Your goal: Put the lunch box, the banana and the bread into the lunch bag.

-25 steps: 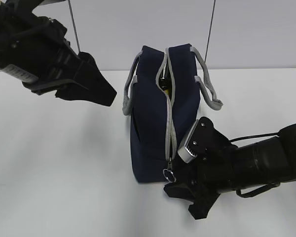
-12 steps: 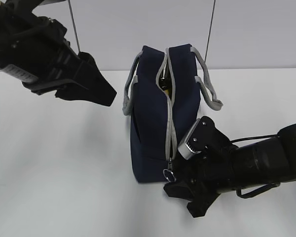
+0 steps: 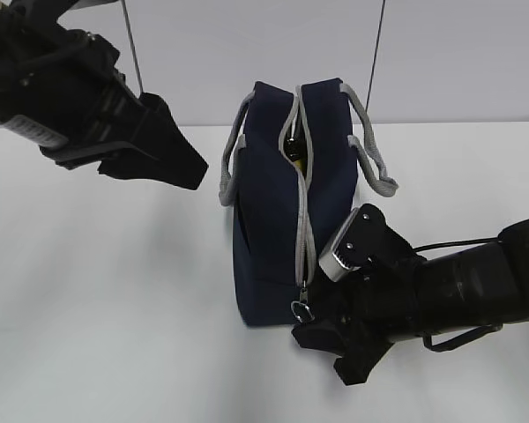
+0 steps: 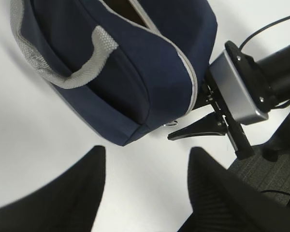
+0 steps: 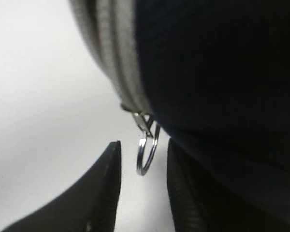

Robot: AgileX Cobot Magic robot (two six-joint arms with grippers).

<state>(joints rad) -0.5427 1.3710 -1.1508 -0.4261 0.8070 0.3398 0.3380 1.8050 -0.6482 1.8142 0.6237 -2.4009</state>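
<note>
The lunch bag (image 3: 273, 220) is matt navy cloth, finely woven. Its handles (image 4: 63, 72) are coarse grey webbing with a ribbed weave. The zipper tape (image 3: 301, 203) is smooth grey fabric. Between the fingers of the right pincer (image 5: 140, 193) hangs the ring pull (image 5: 147, 152), thin shiny metal wire. Those fingers (image 5: 104, 193) are matt black plastic. Beneath lies the table (image 3: 115, 308), smooth, pale and faintly glossy.

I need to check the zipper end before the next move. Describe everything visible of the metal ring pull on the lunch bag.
The ring pull is a thin, shiny silver wire loop hanging from the slider at the near, low end of the grey zipper on the navy lunch bag. It dangles edge-on just above the white table. The right gripper has a finger on each side of it, open, not visibly touching it. In the exterior view it sits at the bag's bottom front corner.
</note>
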